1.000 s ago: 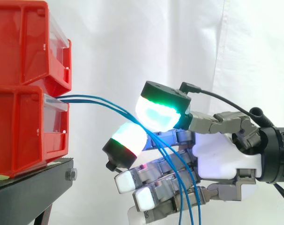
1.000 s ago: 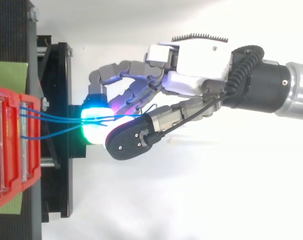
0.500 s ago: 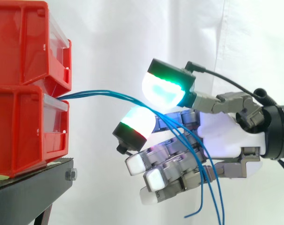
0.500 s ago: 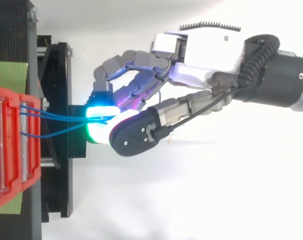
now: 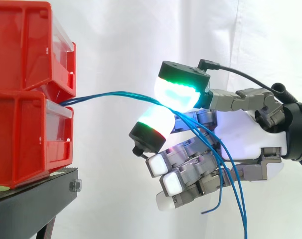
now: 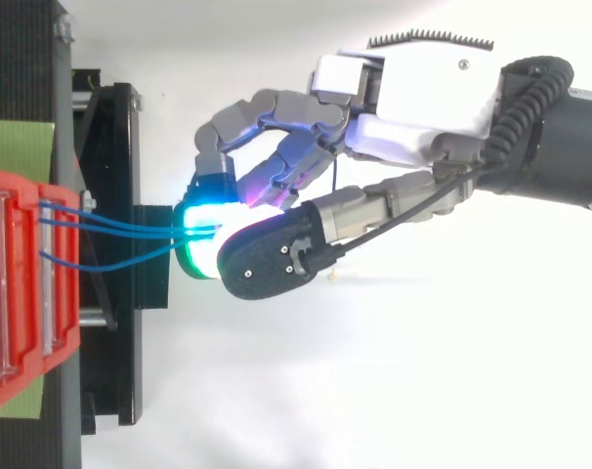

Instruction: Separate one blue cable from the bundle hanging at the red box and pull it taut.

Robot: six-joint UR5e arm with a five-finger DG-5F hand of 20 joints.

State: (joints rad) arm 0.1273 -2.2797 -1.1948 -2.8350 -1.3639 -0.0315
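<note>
On the left, the red bins (image 5: 21,134) sit stacked on the black stand (image 5: 34,194), and the blue cables (image 5: 106,94) come out at the front where the upper bin meets the lower. From above they leave the bin front at separate spots, two close together and one a little apart, then run rightward and converge. In the side view they rise in a gentle arc across the open gap in front of the white curtain (image 5: 121,40), not pulled straight.

Now to the middle: the robot hand (image 5: 240,142) is pinching the cables between two glowing fingertips (image 5: 180,93), the upper pad green and cyan, the lower one white with a green and red rim. I cannot tell whether one strand has been singled out. The other fingers curl in below.

Further right, the strands drop past the palm and hang loose, one free end bending down and left under the fingers. The wrist comes in from the right edge.
</note>
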